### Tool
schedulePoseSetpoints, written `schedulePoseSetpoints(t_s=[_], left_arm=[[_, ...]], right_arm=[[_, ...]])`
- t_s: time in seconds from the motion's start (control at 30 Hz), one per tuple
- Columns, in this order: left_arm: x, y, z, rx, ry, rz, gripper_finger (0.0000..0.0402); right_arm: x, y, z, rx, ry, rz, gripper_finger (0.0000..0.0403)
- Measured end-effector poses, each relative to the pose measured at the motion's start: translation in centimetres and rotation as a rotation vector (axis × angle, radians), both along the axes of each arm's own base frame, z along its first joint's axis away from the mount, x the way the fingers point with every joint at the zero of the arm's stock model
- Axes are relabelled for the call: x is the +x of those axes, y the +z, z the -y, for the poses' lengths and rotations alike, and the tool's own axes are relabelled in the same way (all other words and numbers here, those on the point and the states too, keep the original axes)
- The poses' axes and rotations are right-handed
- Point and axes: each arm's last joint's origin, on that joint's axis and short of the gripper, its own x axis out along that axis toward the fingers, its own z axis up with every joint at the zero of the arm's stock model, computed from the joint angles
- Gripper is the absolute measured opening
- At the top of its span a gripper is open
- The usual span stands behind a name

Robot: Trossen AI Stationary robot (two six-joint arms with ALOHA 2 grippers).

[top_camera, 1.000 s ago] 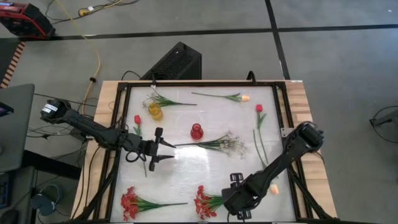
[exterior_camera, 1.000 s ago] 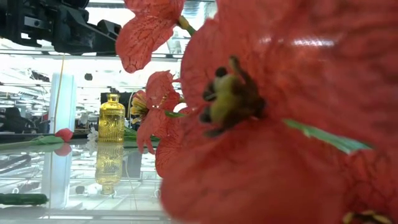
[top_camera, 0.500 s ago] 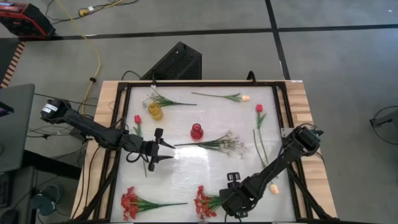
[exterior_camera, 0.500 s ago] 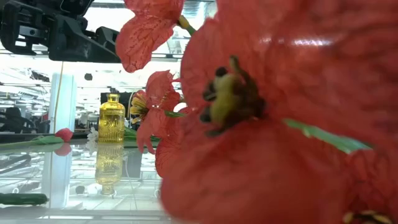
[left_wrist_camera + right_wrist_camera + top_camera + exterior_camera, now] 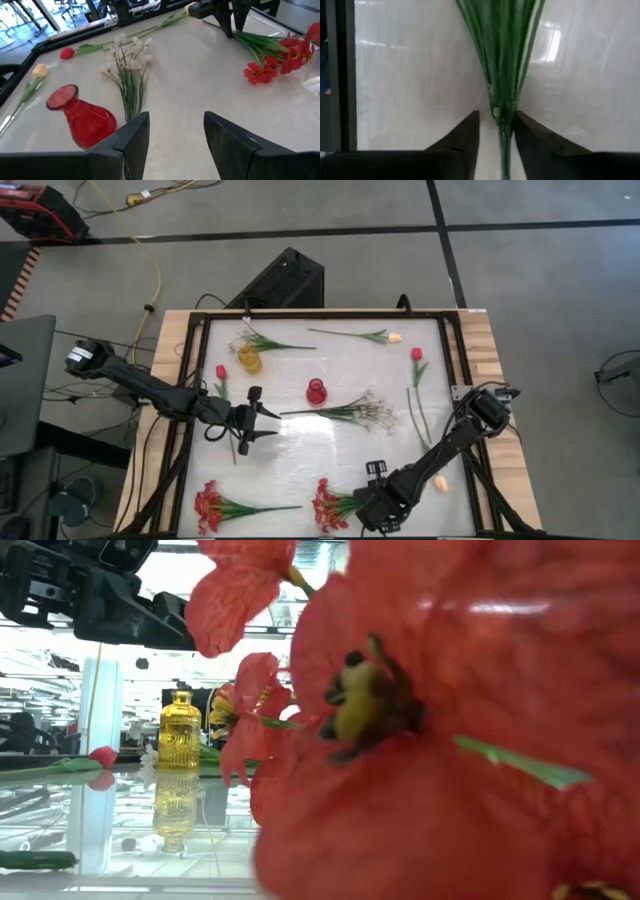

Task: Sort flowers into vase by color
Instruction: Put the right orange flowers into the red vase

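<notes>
The pale glossy table top inside its black frame fills the middle of the high view, with the flowers scattered over it and two small vases near the centre: a red glass vase just left of middle and a yellow glass bottle vase toward the upper left. The long dark left arm comes in from the left edge, its left gripper hovering at centre-left with the two fingers partly open and nothing between them (the left wrist view shows bare table in the gap). The right arm reaches down the right side to the bottom centre, where the right gripper has its two dark fingers narrowing onto the gathered green stems of the bushy red flower cluster at the bottom middle; the fingers are still closing around the stem bundle, so there is no firm hold yet. A second bushy red cluster lies at the lower left, the white small-blossom spray at centre, a red tulip left of the vases, another red tulip at the right, and a peach-orange tulip bud at the top. To do this step well, the fingers should close squarely on the whole bundle low on the stems, so none slip out, before lifting straight up and carrying the blooms clear of the table toward the red vase.
</notes>
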Motion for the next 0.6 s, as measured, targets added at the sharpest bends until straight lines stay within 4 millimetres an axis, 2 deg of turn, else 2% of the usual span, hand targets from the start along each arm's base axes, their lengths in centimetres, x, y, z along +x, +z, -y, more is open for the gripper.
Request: schedulePoseSetpoints(t_s=[0.23,0.4,0.6], left_arm=[[-0.3,-0.6,-0.1,-0.018,0.007,-0.026,0.0178],[-0.7,-1.0,-0.2,-0.037,-0.008,-0.012,0.0178],[-1.2,-0.3,-0.3,-0.074,-0.037,0.033,0.0178]], right_arm=[[0.0,0.1,0.0,0.004,-0.008,0.001,0.0031],[0.1,0.9,0.3,0.024,-0.037,0.016,0.0029],[0.2,4.3,1.3,0.044,-0.074,0.139,0.0022]])
